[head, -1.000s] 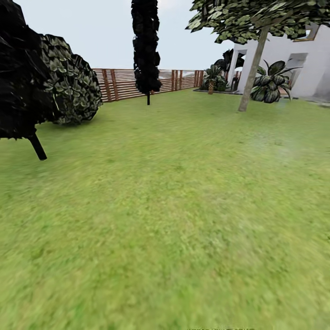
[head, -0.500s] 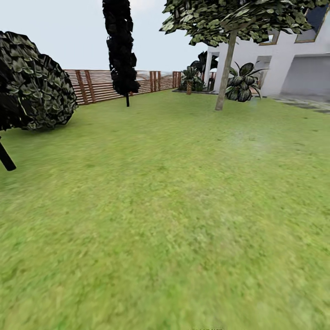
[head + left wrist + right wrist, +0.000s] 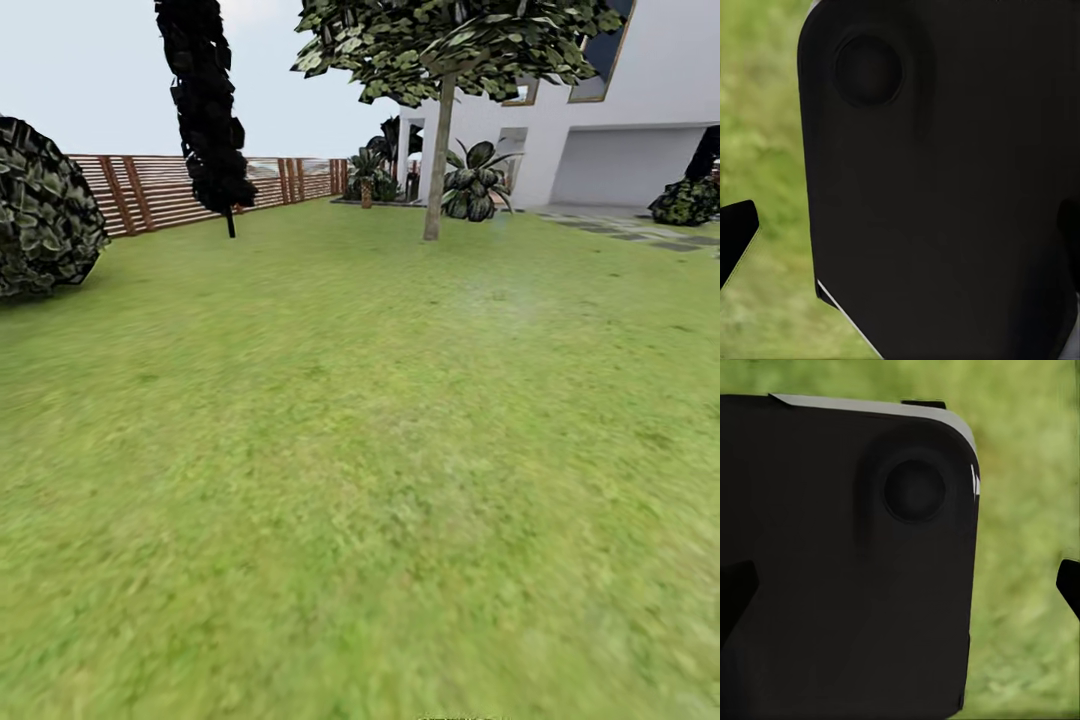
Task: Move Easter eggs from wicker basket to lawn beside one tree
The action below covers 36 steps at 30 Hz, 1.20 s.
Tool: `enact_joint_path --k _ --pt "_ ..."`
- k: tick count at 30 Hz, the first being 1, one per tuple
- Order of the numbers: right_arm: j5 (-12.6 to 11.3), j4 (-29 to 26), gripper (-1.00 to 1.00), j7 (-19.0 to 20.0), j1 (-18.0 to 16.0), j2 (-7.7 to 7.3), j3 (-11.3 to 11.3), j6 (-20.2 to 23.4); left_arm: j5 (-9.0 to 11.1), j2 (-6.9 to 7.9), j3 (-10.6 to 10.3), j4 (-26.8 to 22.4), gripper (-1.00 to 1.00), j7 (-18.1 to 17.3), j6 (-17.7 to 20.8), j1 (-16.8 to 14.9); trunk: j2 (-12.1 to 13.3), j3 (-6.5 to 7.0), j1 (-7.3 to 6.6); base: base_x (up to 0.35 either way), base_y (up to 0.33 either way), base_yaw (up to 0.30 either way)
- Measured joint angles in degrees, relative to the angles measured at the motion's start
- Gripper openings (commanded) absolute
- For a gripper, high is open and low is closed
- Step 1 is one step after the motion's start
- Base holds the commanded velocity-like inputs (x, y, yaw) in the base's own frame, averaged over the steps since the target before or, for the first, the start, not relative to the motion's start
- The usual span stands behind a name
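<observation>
The lawn is spread across most of the head view, green with yellowish patches, from 6 o'clock up to the far edge of the garden. The tree is seen at about 12 to 1 o'clock, far off, its straight pale trunk rising from the grass and its green-and-white canopy spread above. Just behind it, toward 1 o'clock, a broad-leaved striped plant is set before the white house. Grey stepping-stone paving is laid at 2 o'clock, with a dark shrub beside it. A dark conical tree stands at 11 o'clock in front of the brown slatted fence, and a rounded leafy bush is placed at 9 to 10 o'clock.

In the left wrist view a large black body panel is held close before the camera, grass being glimpsed beside it; a dark fingertip is cut by the frame edge. In the right wrist view a similar black panel is seen over grass, with a dark tip at the edge. Whether either gripper is open or closed cannot be told
</observation>
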Motion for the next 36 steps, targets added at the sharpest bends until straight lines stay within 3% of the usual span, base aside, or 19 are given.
enact_joint_path --k 36 --pt "0.1 0.0 1.0 0.0 0.0 0.0 0.0 0.0 0.0 0.01 0.0 0.0 1.0 0.0 0.0 0.0 0.0 1.1 0.0 0.0 0.0 -0.283"
